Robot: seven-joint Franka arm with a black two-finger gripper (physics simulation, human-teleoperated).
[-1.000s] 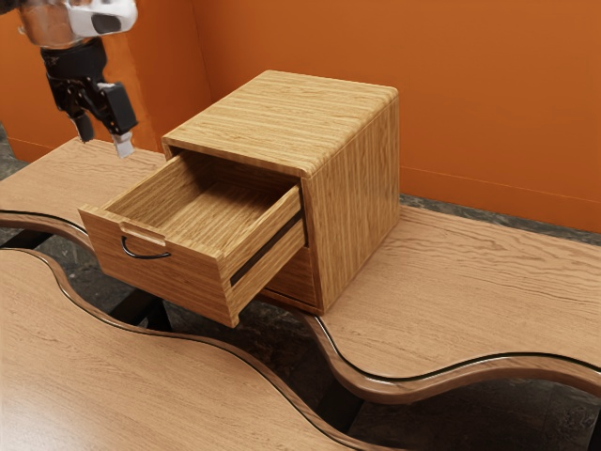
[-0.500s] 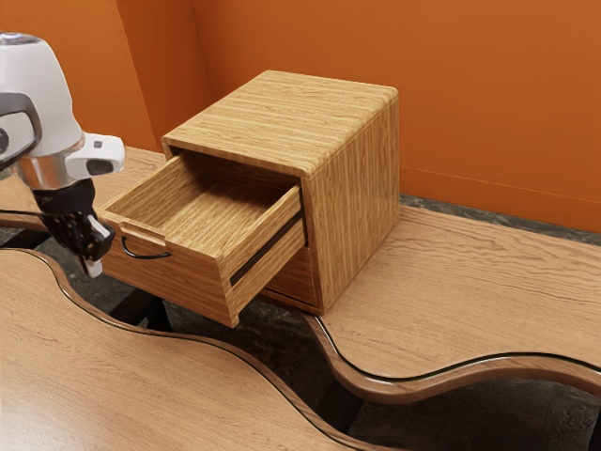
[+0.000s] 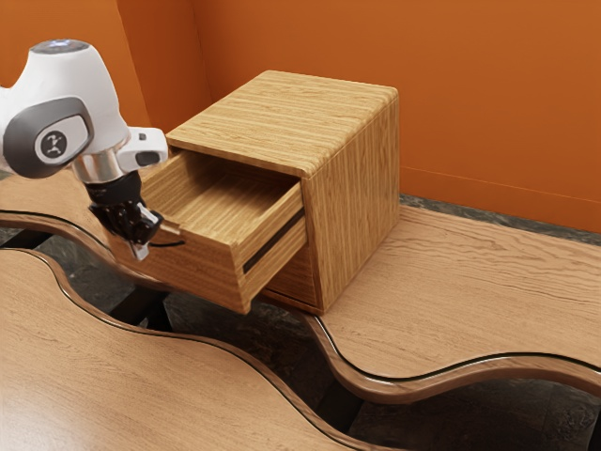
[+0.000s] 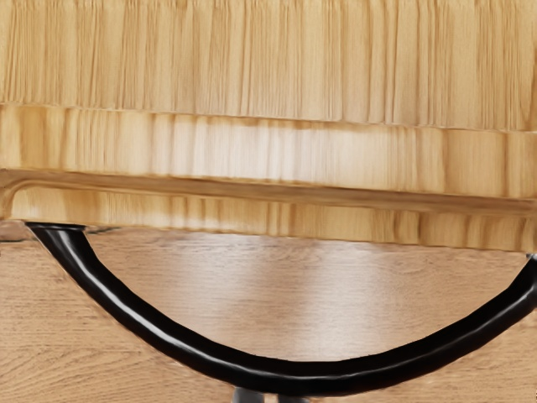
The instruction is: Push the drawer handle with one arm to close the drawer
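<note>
gripper (image 3: 141, 250) at handle (image 4: 319, 378), open or clenched indeterminable: drawer (image 3: 202, 270) is slightly further in, toward two o'clock in the exterior view, closing begun but incomplete

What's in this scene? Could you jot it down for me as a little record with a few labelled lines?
furniture: light wood cabinet with rounded top edges
drawer: the upper one, partly pulled out
handle: black, curved, on the drawer's front
robot: white arm, coming in from the exterior view's left
gripper: black, at the drawer's front beside the handle; exact contact unclear
support: wooden table with a wavy edge
backdrop: orange wall
task status: drawer not yet closed
</note>
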